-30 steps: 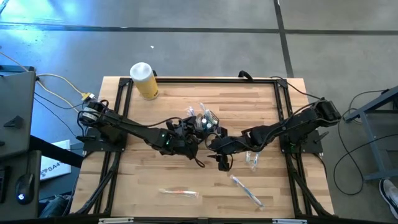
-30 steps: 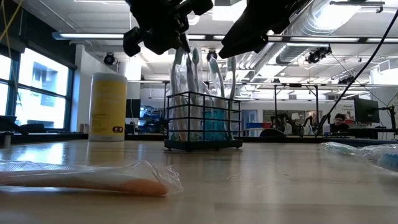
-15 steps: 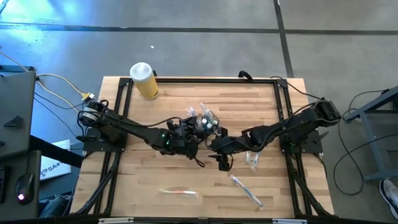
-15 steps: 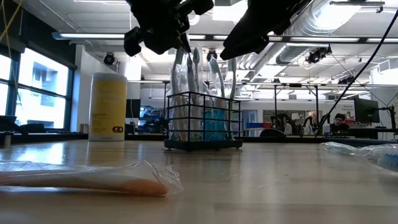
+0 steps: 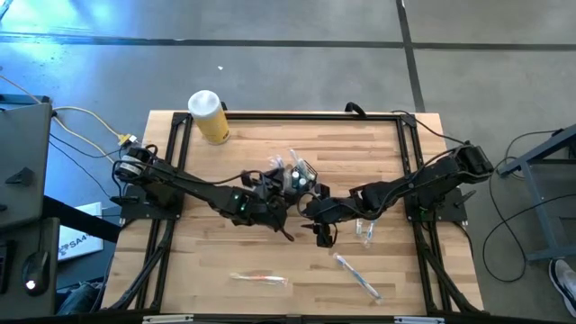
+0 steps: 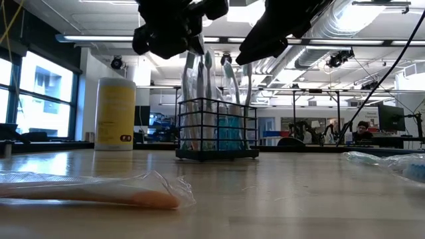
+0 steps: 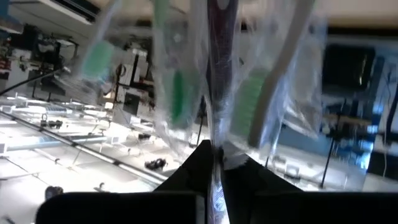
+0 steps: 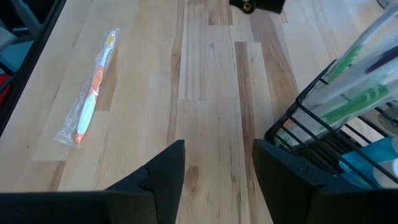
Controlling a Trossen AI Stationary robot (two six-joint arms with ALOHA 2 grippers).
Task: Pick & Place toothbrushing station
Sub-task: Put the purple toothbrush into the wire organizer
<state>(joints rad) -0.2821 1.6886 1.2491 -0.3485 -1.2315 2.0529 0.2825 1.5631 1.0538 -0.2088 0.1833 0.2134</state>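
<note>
A wrapped brush [image 7: 217, 93] is clamped by the left gripper [image 7: 213, 163] above the caddy [image 6: 216, 129], for insertion; beside it, the right gripper [image 8: 216, 163] is held apart.

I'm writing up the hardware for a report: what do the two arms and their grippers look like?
Both arms are dark, slim and jointed. The left gripper ends in two black wedge-shaped fingers; the right gripper has two broad black ones. Black cables run along both arms, a small green light glows on the left arm, and yellow wiring sits at its base.
</note>
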